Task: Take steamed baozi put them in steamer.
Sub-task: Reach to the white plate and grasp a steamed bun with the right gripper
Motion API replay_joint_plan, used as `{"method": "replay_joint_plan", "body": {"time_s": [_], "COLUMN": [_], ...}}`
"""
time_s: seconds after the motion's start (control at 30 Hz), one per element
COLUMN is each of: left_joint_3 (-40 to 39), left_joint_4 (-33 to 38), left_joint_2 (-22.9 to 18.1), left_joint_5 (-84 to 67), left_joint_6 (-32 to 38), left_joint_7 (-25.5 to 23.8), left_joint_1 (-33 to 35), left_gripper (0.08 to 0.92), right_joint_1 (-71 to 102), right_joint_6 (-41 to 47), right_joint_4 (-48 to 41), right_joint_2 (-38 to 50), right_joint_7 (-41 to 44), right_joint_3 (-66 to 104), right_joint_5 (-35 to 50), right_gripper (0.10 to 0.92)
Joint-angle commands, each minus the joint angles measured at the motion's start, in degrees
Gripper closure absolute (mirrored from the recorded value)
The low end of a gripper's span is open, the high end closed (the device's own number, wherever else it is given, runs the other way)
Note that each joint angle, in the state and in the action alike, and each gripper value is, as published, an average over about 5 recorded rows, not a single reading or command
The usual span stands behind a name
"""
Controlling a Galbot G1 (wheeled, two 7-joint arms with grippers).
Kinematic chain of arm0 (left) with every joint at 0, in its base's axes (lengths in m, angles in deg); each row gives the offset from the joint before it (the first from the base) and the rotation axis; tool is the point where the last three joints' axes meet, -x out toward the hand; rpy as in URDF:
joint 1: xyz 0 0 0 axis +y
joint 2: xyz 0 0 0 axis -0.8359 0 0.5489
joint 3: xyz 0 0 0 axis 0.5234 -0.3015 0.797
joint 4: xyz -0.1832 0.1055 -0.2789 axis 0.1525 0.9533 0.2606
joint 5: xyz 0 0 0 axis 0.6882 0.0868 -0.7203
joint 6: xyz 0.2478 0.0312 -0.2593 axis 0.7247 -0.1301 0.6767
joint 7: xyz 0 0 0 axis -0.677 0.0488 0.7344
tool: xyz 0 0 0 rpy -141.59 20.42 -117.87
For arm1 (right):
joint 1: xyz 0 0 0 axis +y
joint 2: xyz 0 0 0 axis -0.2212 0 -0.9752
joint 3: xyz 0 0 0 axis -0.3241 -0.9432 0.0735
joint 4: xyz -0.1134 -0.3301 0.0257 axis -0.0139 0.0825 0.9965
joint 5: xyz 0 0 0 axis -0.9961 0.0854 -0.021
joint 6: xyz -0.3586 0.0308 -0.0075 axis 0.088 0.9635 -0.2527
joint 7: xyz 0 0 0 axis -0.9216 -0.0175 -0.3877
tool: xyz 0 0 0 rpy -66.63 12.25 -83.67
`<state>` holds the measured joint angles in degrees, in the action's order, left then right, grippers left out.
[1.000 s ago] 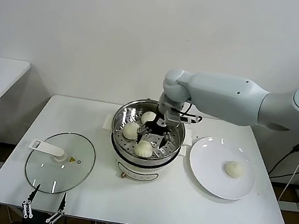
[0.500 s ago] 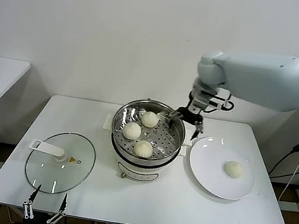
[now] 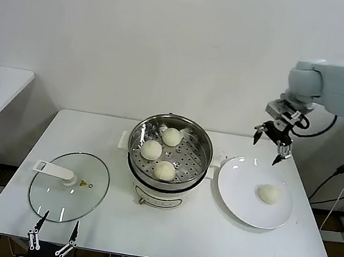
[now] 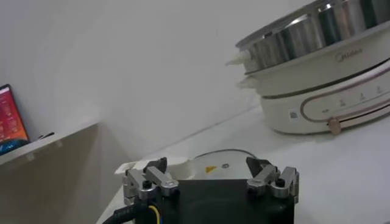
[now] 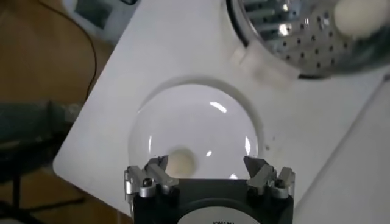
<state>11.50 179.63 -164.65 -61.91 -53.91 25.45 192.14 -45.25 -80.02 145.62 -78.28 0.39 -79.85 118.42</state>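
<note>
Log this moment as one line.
right end effector: open, above plate | baozi: three in steamer, one on plate | left end effector: parked

three baozi (image 3: 160, 152) in steamer (image 3: 200, 167), one on plate (image 3: 240, 194)

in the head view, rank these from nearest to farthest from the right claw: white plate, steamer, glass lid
The right claw hangs open above the table's far right edge.
1. White plate: on the table's right side, almost under the claw.
2. Steamer: mid-table, holding three baozi.
3. Glass lid: lying flat at the front left, near the parked left claw.
</note>
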Motion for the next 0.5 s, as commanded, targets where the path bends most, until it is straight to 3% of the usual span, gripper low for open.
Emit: {"method": "replay_joint_plan", "body": {"time_s": [0.03,0.5], "left_joint_3": [0.09,1.01], "left_joint_4": [-0.25,-0.59], "left_joint_2": [-0.16,-0.56], "left_joint_5": [0.12,0.76], "left_joint_6": [-0.03,0.11], "left_joint_7": [0.02,0.25], "left_joint_1": [-0.01,0.86], "left_gripper": [0.177,0.177], "right_joint_1": [8.50,30.58], "right_joint_6": [11.78,7.49], "right_joint_4": [-3.45,-17.17], "right_joint_2": [9.82,12.85], "right_joint_7": [-0.37,0.96], "right_joint_3": [2.94,24.34], "right_joint_5": [-2.33,-15.44], "right_gripper": [0.203,0.203]}}
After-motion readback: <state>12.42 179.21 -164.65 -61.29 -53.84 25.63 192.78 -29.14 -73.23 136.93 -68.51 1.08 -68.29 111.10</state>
